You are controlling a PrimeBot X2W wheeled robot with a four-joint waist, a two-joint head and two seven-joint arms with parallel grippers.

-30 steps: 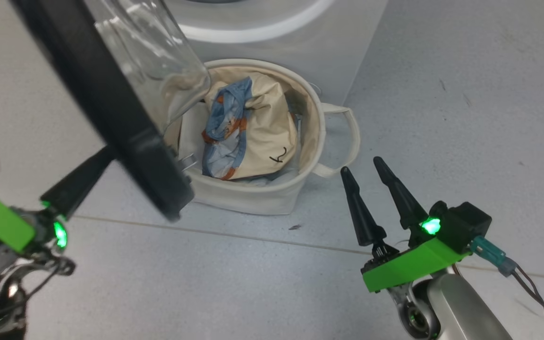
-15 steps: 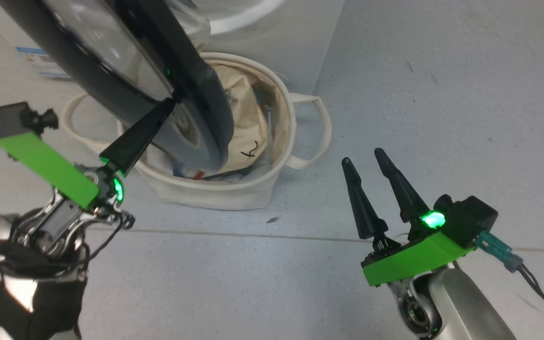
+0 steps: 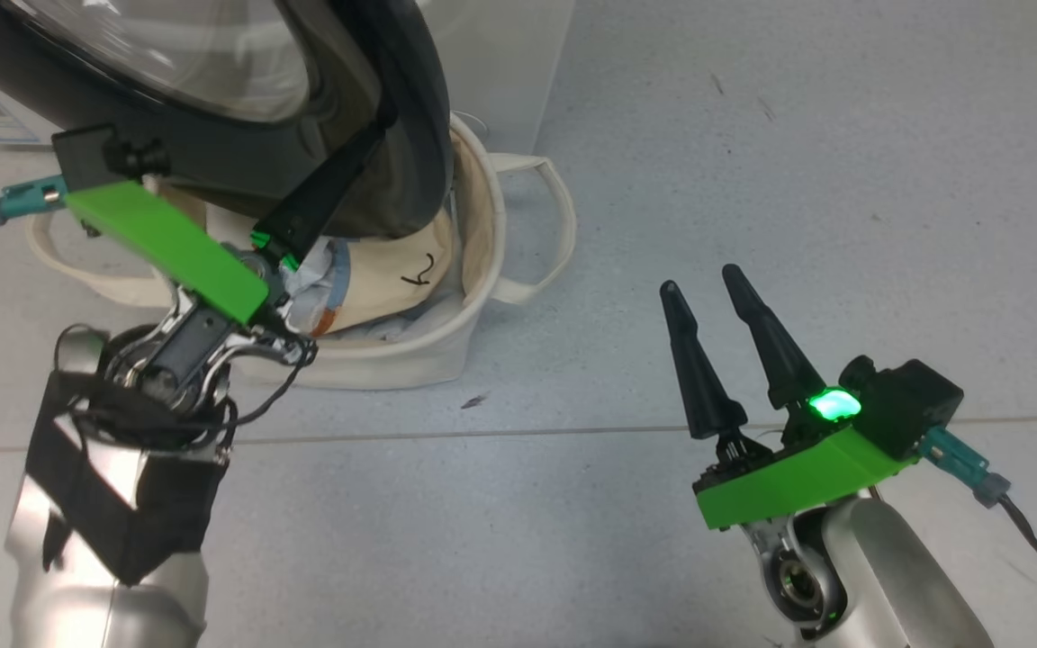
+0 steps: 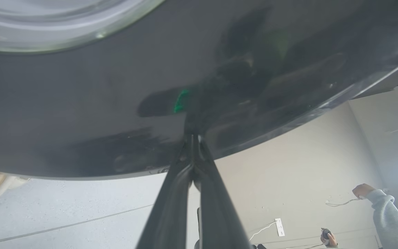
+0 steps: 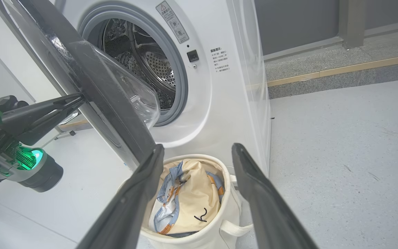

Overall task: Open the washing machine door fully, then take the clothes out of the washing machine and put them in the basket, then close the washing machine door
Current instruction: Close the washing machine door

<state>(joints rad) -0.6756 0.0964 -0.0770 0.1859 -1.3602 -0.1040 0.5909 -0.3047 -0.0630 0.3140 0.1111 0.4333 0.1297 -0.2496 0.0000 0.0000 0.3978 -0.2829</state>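
Because the left end effector (image 3: 373,144), pinched shut, only presses its tips on the glossy door (image 3: 212,175), it could skid off. Below, the basket (image 3: 410,355) holding the clothes (image 3: 383,279) sits on the floor (image 3: 752,135) by the washing machine (image 5: 219,103); the right end effector (image 3: 698,279) hangs wide.

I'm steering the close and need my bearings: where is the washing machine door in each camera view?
Head view: the washing machine door fills the upper left, above the basket.
Left wrist view: the door spans the top, its glossy black rim close up.
Right wrist view: the door slants across the left, ajar before the drum.
Shared landmark: the shut left gripper, tips against the door's rim.
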